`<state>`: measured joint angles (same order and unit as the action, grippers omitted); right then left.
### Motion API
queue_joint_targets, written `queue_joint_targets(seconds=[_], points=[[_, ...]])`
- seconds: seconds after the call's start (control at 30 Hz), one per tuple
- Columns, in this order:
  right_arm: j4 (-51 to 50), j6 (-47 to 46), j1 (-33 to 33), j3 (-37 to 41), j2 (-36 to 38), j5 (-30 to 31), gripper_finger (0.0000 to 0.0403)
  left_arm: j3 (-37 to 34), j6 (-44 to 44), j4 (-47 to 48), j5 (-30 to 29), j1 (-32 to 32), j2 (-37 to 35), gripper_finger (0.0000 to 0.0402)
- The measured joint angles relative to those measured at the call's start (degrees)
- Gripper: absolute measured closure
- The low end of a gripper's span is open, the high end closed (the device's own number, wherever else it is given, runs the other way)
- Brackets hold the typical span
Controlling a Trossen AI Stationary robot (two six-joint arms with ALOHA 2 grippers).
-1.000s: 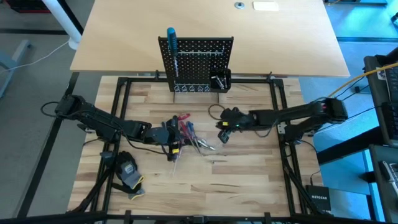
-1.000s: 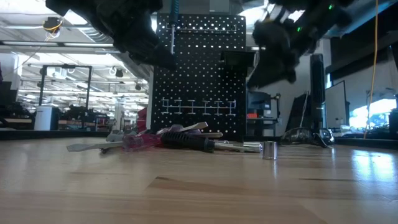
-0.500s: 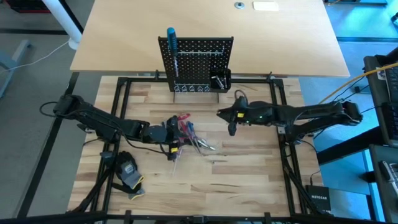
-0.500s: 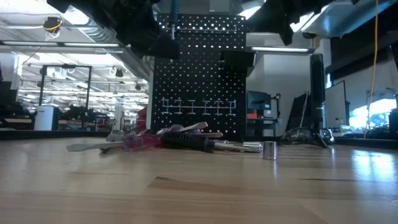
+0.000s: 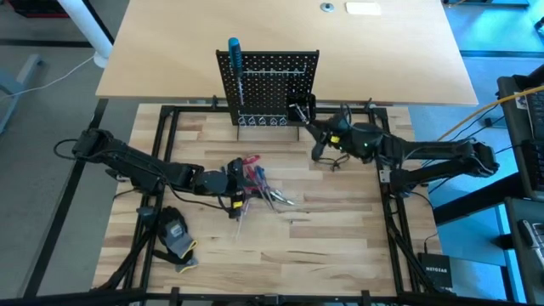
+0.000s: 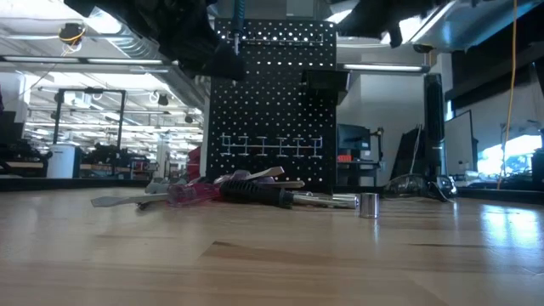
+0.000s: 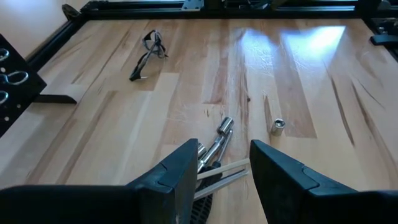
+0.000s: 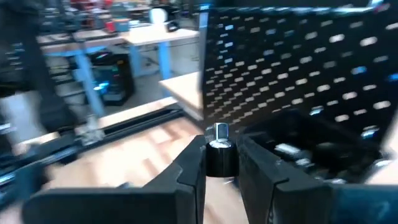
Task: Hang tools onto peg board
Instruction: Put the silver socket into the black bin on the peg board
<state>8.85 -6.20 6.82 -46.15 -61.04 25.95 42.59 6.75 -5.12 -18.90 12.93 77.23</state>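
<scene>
Right gripper [image 8: 221, 163] being held beside small black bin [image 8: 323, 146] of peg board [image 5: 270, 85], fingers pinching small silver-tipped black bit [image 8: 220, 149]; left gripper [image 7: 222, 167] being kept spread over tool pile [image 5: 257, 183] mid-table; blue-handled screwdriver [image 5: 235, 59] hanging on board; socket [image 7: 277, 126] lying apart.
</scene>
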Motion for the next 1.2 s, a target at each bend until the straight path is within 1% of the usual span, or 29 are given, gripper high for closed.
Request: queue_joint_targets(seconds=[0.07, 0.2, 0.3, 0.47, 0.67, 0.77, 1.0, 1.1, 1.2], points=[[1.4, 0.5, 2.8, 0.0, -0.7, -0.7, 0.0329, 0.0, 0.1, -0.1, 0.0, 0.0, 0.0, 0.0265], [2.0, -0.1, 7.9, 0.0, -2.2, -5.9, 0.0329, 0.0, 0.3, 0.3, 0.0, 0.0, 0.0, 0.0265], [1.8, -2.0, 10.1, 0.0, -4.0, -8.5, 0.0329, 0.0, 0.3, 0.2, 0.0, 0.0, 0.0, 0.0265], [3.0, -2.4, 12.1, 0.0, -6.5, -9.1, 0.0329, 0.0, 0.3, 0.2, 0.0, 0.0, 0.0, 0.0265], [4.6, -2.4, 12.1, 0.0, -7.2, -9.0, 0.0324, 0.0, 0.3, 0.2, 0.0, 0.1, 0.0, 0.0265], [4.7, -2.4, 12.1, 0.0, -7.1, -8.6, 0.0301, 0.0, 0.3, 0.2, 0.0, 0.1, 0.0, 0.0265], [4.7, 0.6, 12.0, 0.0, -6.6, -8.5, 0.0223, 0.0, 0.4, 0.2, 0.0, 0.1, 0.0, 0.0265], [4.6, 3.0, 11.9, 0.0, -4.9, -9.3, 0.0205, 0.0, 0.4, 0.2, 0.0, 0.1, 0.0, 0.0265], [4.7, 3.6, 10.0, 0.0, -2.4, -12.2, 0.02, 0.0, 0.3, 0.2, 0.0, 0.1, 0.0, 0.0265]])
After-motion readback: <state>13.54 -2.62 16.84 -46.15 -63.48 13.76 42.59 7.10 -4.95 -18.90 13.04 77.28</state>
